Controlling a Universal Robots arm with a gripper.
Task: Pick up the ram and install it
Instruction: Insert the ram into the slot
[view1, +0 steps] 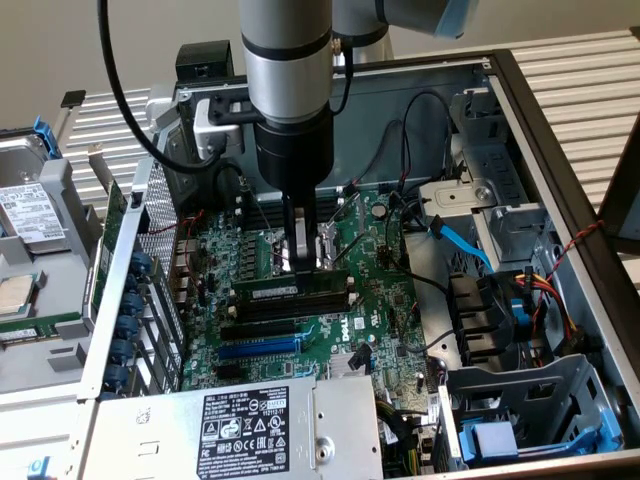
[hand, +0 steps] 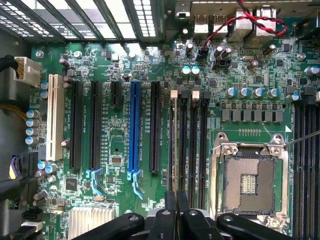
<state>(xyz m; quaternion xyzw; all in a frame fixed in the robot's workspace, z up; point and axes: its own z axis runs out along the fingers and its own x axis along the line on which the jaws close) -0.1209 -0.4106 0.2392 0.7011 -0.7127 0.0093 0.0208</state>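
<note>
The arm reached straight down into the open computer case (view1: 545, 140), with its gripper (view1: 307, 266) low over the green motherboard (view1: 390, 300). The fingers (hand: 169, 206) were pressed in close on the ram (view1: 268, 290), pinching the thin green stick near its middle and holding it edge-down. It lay along the row of long black slots (view1: 300, 308), right at the one farthest from the bare processor socket (hand: 248, 177). From where I stood I couldn't tell whether it was already seated or only touching.

In the wrist view the gripper (hand: 176, 201) looked straight down the ram (hand: 173, 150), which showed as a thin line along one of the slots (hand: 194, 145). The blue slot (view1: 258, 347) lay just beyond the black ones, towards the grey power supply (view1: 240, 430).
</note>
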